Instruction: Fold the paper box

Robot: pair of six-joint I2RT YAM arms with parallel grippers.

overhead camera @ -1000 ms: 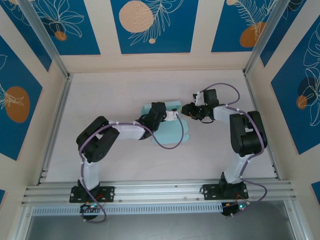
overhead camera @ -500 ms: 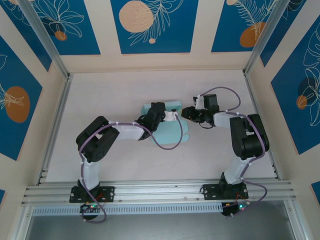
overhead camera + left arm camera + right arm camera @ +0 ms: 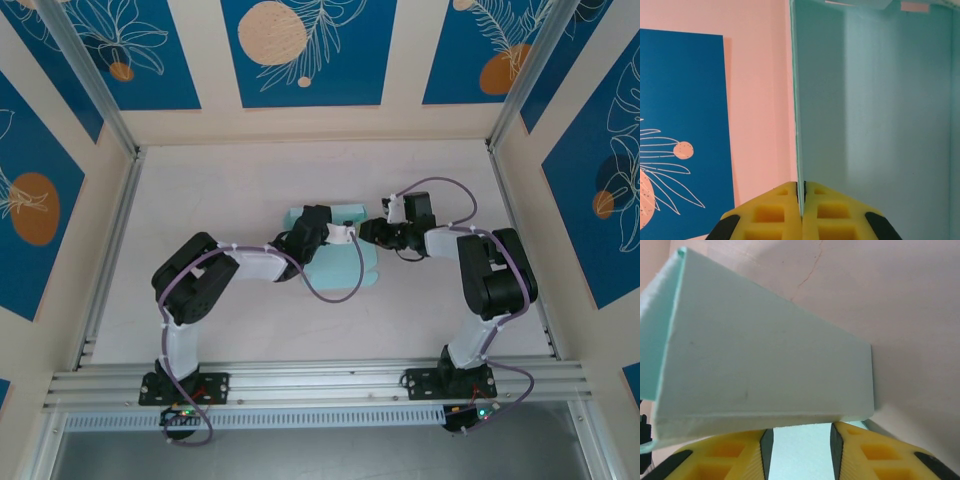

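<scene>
**Right claw close to the pinched box**

Nearest the camera, both arm bases sit on the aluminium rail point(image 3: 320, 380) at the table's near edge. From there the arms reach inward and meet at the middle of the table point(image 3: 230, 190). The paper box point(image 3: 338, 268) lies there, pale mint and partly hidden under the left wrist.

The left gripper point(image 3: 800, 200) is clamped tight on the thin edge of an upright card wall. Its yellow fingertips are pressed together, with the sheet rising straight from between them. A broad mint panel stands to the right of that edge.

The right gripper point(image 3: 799, 450) has its yellow fingers standing apart, with nothing pinched between them. The lower edge of a slanted box panel runs across just above their tips, and more mint card shows through the gap.

Compared with a second ago, the right wrist has barely moved. The left arm and the box have kept their places.

Beyond, blue wall panels point(image 3: 300, 50) carry white leaf outlines and orange discs.
</scene>
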